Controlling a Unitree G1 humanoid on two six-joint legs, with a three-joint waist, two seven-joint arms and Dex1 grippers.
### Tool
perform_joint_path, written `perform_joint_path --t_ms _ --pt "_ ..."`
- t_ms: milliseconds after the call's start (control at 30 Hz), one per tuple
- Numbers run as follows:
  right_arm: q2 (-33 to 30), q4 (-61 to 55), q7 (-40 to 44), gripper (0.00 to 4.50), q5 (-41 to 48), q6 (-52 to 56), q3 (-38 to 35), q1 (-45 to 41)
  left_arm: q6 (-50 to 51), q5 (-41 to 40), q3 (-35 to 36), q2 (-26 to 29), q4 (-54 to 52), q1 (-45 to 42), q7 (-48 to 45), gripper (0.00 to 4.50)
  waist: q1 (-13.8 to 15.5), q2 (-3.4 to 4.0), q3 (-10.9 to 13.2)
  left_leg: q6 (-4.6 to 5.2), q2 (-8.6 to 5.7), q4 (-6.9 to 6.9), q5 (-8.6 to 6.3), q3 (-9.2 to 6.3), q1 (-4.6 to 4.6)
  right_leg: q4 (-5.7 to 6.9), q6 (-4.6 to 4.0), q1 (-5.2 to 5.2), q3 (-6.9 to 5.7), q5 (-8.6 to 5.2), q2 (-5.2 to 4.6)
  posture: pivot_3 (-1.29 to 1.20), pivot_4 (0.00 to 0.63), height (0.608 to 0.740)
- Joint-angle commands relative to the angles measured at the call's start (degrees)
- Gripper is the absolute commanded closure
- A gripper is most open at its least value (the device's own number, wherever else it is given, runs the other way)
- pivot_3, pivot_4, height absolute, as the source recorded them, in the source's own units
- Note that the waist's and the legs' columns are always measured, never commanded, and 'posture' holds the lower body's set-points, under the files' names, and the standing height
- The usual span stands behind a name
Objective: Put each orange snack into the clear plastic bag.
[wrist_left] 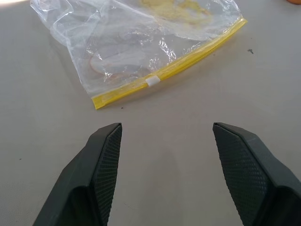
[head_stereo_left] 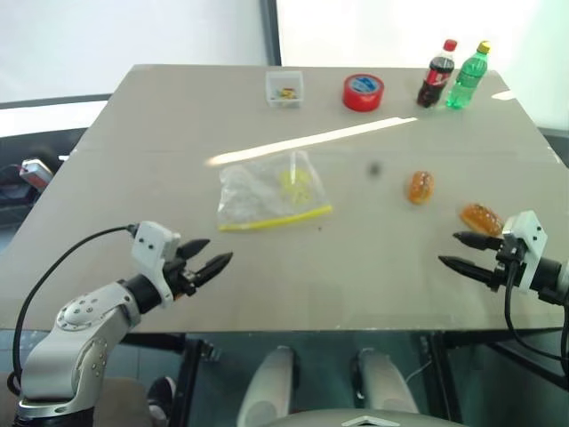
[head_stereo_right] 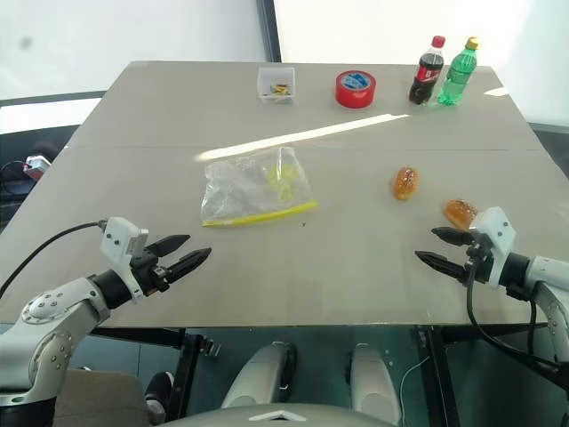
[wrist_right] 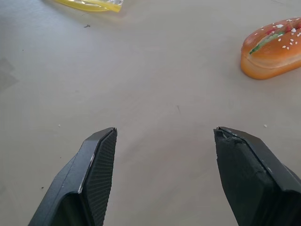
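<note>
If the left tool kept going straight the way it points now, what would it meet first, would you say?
Most likely the clear plastic bag: its yellow seal strip lies just ahead of the open left tool, with bare table between them.

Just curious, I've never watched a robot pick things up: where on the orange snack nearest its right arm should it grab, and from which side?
Probably across the narrow middle of the nearest orange snack, from above. It lies flat and apart from everything else, so the open right end effector could likely straddle its short width.
</note>
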Motion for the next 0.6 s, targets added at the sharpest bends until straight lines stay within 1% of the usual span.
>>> perform_joint_path --t_ms 33,133,300,600 --pt "-0.6 -2.9 -0.3 1.16 1.2 0.2 -3.4 2.1 -1.5 -0.5 0.0 -0.2 -1.7 -0.8 -0.3 1.25 0.0 0.00 0.0 0.00 0.00 0.00 0.00 0.00 0.00 0.00 0.00 0.00 0.00 0.00 0.00 0.00 0.150 0.740" --pt "-1.0 -4.2 -0.7 1.16 1.5 0.8 -4.8 4.3 -2.1 -0.4 -1.0 -0.9 -0.5 -2.1 -0.5 1.25 0.5 0.00 0.0 0.00 -0.02 0.00 0.00 0.00 -0.03 0.00 0.00 0.02 -0.07 0.00 0.00 0.00 0.150 0.740" --pt "-1.4 -3.9 -1.4 1.16 1.7 1.4 -5.5 3.9 -2.6 -0.1 -0.8 -0.8 0.7 -2.9 -0.5 1.25 0.0 0.01 0.0 0.00 0.00 0.01 0.00 0.02 0.02 -0.01 0.00 0.02 0.03 0.00 0.00 0.00 0.150 0.740" --pt "-1.1 -3.9 -1.2 1.16 1.4 1.2 -5.2 3.8 -2.7 -0.2 -0.8 -0.5 0.8 -2.6 -1.1 1.25 0.0 0.01 0.0 0.00 0.00 0.01 0.00 0.04 0.01 0.00 0.01 0.02 -0.01 0.00 0.01 0.00 0.150 0.740"
